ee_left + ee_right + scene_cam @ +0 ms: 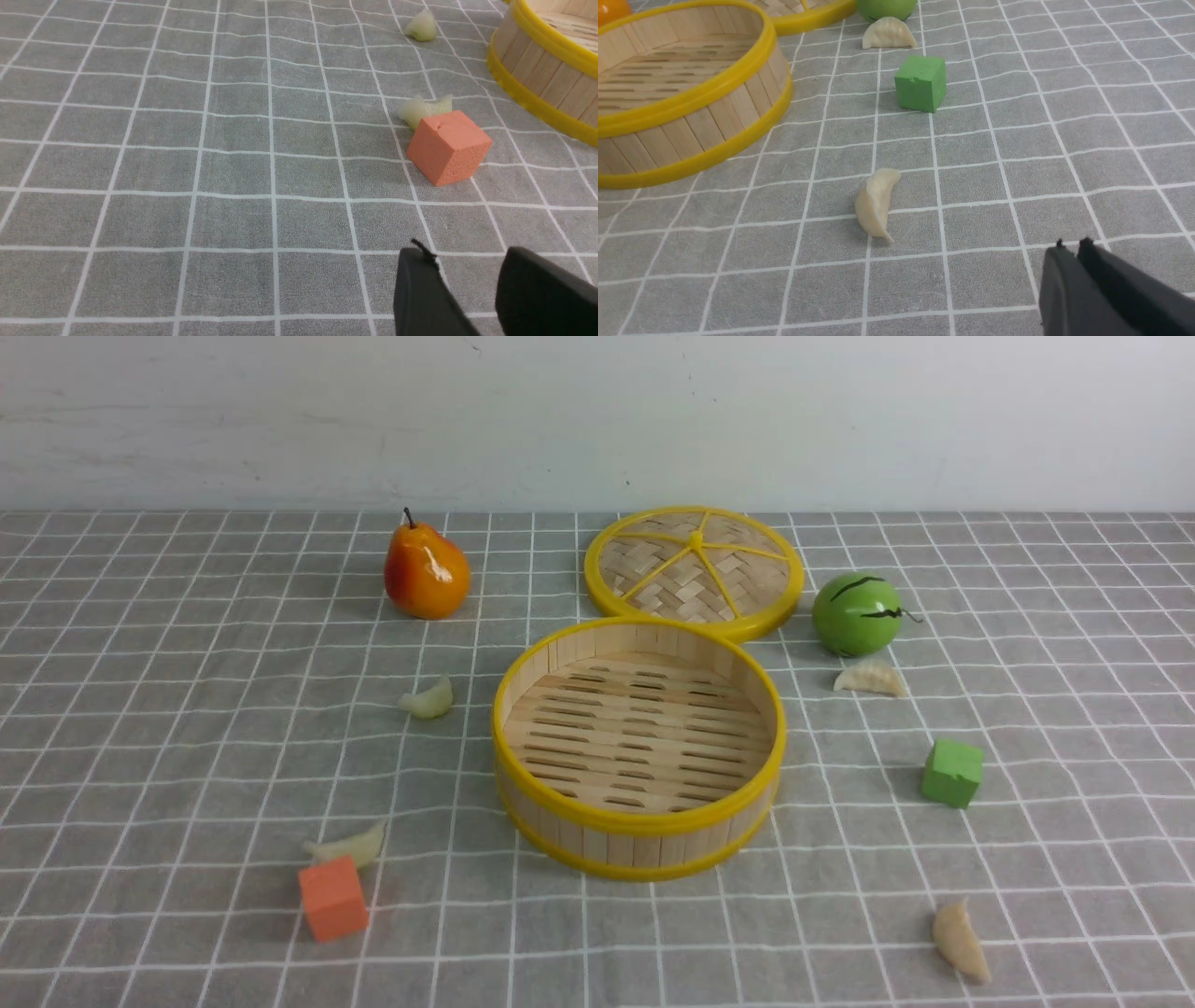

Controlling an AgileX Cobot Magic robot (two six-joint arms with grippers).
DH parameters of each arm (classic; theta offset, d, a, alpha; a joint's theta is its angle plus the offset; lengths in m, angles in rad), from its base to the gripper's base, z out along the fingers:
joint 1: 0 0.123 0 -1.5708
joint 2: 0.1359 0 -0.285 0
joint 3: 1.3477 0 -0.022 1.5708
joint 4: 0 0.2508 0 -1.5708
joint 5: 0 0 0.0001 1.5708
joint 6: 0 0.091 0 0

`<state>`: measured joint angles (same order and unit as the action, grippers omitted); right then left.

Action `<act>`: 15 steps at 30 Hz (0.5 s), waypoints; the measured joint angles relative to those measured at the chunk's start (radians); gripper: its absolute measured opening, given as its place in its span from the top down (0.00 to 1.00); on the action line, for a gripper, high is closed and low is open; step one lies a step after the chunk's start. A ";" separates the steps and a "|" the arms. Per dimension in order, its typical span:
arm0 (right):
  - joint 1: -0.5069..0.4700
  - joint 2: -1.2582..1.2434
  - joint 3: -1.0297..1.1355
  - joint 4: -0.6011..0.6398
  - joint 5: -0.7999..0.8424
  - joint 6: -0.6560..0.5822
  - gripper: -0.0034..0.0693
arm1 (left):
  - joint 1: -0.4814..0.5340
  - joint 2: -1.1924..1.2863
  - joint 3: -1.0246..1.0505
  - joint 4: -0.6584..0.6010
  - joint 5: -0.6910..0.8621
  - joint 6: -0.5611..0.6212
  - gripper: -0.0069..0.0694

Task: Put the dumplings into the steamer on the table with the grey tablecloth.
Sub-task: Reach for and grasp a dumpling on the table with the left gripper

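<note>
Left gripper (460,249): slightly parted, empty
Right gripper (1073,243): nearly pressed together
Lower-right dumpling (960,943): nearer right gripper

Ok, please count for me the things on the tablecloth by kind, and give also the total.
Dumplings: 4
Cubes: 2
Steamer basket: 1
Woven lid: 1
Orange pear-shaped fruit: 1
Round green fruit: 1
Total: 10
</note>
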<state>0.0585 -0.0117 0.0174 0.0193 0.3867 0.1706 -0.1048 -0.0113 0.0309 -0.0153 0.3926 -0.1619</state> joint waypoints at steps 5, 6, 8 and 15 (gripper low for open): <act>0.000 0.000 0.000 0.000 0.000 0.000 0.90 | 0.000 0.000 0.000 0.000 0.000 0.000 0.60; 0.000 0.000 0.000 0.000 0.000 0.000 0.90 | 0.000 0.000 0.000 0.000 0.000 0.000 0.60; 0.000 0.000 0.000 0.000 0.000 0.000 0.89 | 0.000 0.000 0.000 0.000 0.000 0.000 0.60; 0.000 0.000 0.000 0.000 0.000 0.000 0.87 | 0.000 0.000 0.000 0.015 0.000 0.004 0.60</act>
<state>0.0585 -0.0117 0.0174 0.0193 0.3867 0.1706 -0.1048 -0.0113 0.0309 0.0000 0.3926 -0.1583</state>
